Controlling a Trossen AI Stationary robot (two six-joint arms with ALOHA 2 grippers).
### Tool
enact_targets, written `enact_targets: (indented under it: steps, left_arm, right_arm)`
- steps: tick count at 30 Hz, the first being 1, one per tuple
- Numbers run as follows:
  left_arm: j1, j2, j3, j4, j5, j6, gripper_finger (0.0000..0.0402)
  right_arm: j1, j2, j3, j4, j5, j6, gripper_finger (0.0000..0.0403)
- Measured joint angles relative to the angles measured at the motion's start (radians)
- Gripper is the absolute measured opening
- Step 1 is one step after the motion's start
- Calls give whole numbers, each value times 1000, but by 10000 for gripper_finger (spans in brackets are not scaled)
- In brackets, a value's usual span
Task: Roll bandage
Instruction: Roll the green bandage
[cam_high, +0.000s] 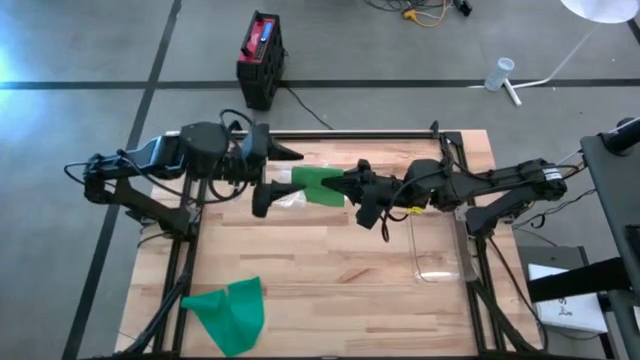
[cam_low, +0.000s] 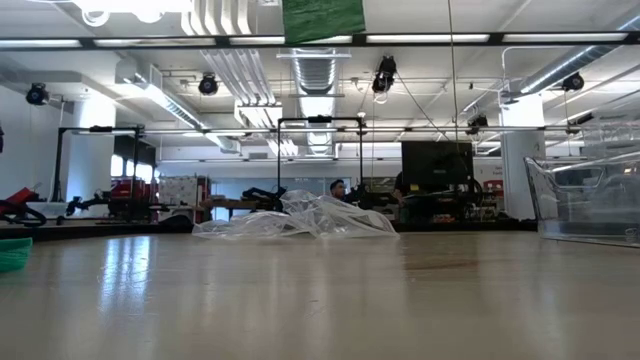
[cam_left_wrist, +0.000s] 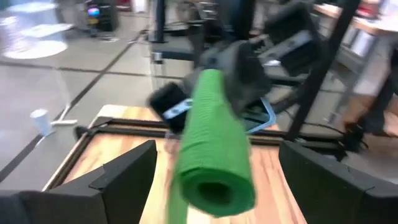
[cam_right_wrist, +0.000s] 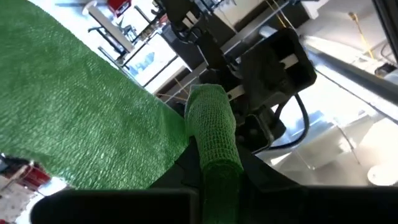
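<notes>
My right gripper (cam_high: 352, 186) is shut on a green bandage (cam_high: 320, 186), high above the table's far middle. Part of the bandage is wound into a roll (cam_right_wrist: 212, 127). The rest is a loose flat sheet (cam_right_wrist: 81, 112), whose lower edge shows at the top of the low view (cam_low: 322, 18). My left gripper (cam_high: 275, 177) is open and faces the right one. Its two fingers (cam_left_wrist: 127, 174) stand on either side of the roll's free end (cam_left_wrist: 214, 186), apart from it. A second green bandage (cam_high: 230, 312) lies crumpled on the table's near left. My right gripper pinches the roll's near end (cam_right_wrist: 219, 171) between its two fingers. The roll sticks out forward along the fingers, level, toward the left gripper. The bandage is lifted clear of the table, and the loose sheet hangs slack beside and below the roll.
A crumpled clear plastic bag (cam_high: 290, 197) lies on the table under the grippers; it also shows in the low view (cam_low: 300, 220). A clear plastic box (cam_high: 440, 248) stands at the right. The wooden table's (cam_high: 340, 290) near middle is bare.
</notes>
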Motion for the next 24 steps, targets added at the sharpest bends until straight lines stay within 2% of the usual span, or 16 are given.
enact_targets:
  steps: [3,9,13,17,24]
  left_arm:
    - [0,2,0,-1,43,55,324]
    - [3,3,0,-2,43,165,308]
    - [19,3,-3,-25,44,204,303]
    - [39,2,-33,-48,44,249,302]
    - [46,-7,-157,91,61,255,311]
  right_arm:
    - [0,0,0,-11,-13,-19,29]
    - [7,0,0,-54,-30,67,29]
    - [17,0,0,-98,-24,177,29]
    - [27,-2,0,-191,34,293,29]
    - [39,-11,0,-238,80,327,29]
